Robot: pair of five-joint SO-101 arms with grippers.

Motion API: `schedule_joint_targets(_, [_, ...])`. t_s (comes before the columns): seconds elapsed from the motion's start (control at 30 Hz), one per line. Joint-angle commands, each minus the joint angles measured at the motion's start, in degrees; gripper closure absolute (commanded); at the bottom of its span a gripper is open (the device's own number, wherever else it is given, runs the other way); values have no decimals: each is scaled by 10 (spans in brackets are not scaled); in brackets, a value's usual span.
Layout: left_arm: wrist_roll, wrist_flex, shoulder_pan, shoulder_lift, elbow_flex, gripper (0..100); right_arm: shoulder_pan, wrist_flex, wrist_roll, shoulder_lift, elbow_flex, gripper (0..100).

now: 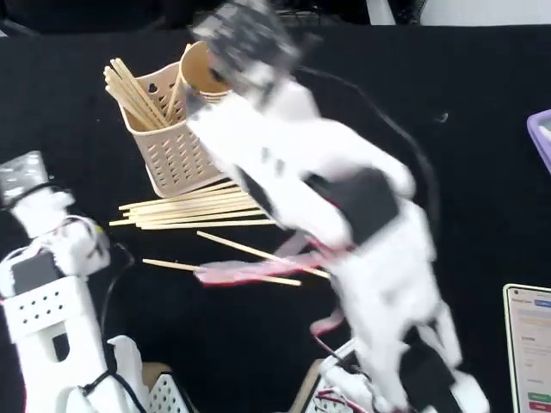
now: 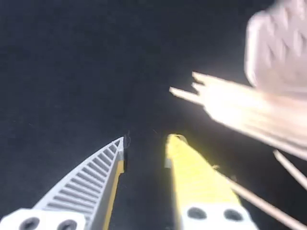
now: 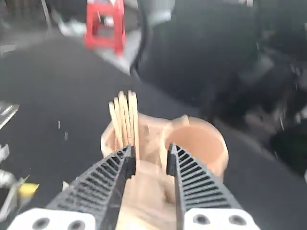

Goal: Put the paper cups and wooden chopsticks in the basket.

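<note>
Hovering right over the basket (image 1: 176,151) at the far side of the desk (image 1: 482,215), the right end effector (image 3: 149,155) has its fingers a little apart, nothing between them. A paper cup (image 3: 196,141) sits inside the basket, with a bunch of upright chopsticks (image 3: 125,120) leaning beside it. Over on the near left, the left end effector (image 2: 144,143) is parted too, gripping nothing, pointed at the dark desk top. A pile of chopsticks (image 1: 194,211) lies flat just in front of the basket, and two loose sticks (image 1: 241,247) lie a bit nearer, apart from the pile.
</note>
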Motion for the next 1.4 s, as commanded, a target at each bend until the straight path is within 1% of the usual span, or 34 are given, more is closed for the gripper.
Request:
schedule_joint_targets(0.0, [-5, 29, 70, -4, -12, 795, 52, 129, 1, -73, 4, 882])
schedule_joint_targets(0.1, [-5, 33, 80, -4, -10, 795, 61, 186, 4, -89, 95, 881])
schedule_joint_targets(0.2, [-5, 45, 82, -4, -11, 793, 59, 186, 39, -89, 233, 879])
schedule_joint_targets(0.3, [-5, 46, 78, -4, -11, 794, 57, 117, 87, -94, 391, 841])
schedule_joint_targets(0.4, [-4, 45, 77, -4, -10, 794, 24, 38, 140, -94, 534, 791])
schedule_joint_targets(0.5, [-4, 45, 76, -4, -10, 795, -24, -46, 160, -94, 647, 732])
schedule_joint_targets(0.6, [-4, 45, 76, -4, -9, 795, -60, -127, 162, -88, 728, 702])
schedule_joint_targets(0.73, [-6, 46, 76, -4, -9, 795, -79, -200, 164, -88, 788, 701])
schedule_joint_targets(0.9, [-9, 48, 76, -4, -9, 795, -66, -240, 238, -88, 832, 699])
schedule_joint_targets(1.0, [-9, 47, 76, -4, -9, 795, -49, -261, 260, -88, 854, 699])
schedule_joint_targets(1.13, [-10, 47, 76, -4, -9, 795, -34, -272, 263, -88, 860, 701])
schedule_joint_targets(1.27, [-10, 48, 76, -5, -9, 795, -34, -272, 263, -87, 861, 704])
schedule_joint_targets(1.3, [-10, 48, 76, -5, -9, 795, -34, -272, 263, -87, 861, 717])
schedule_joint_targets(1.37, [-10, 48, 76, -5, -9, 795, -34, -272, 264, -87, 861, 777])
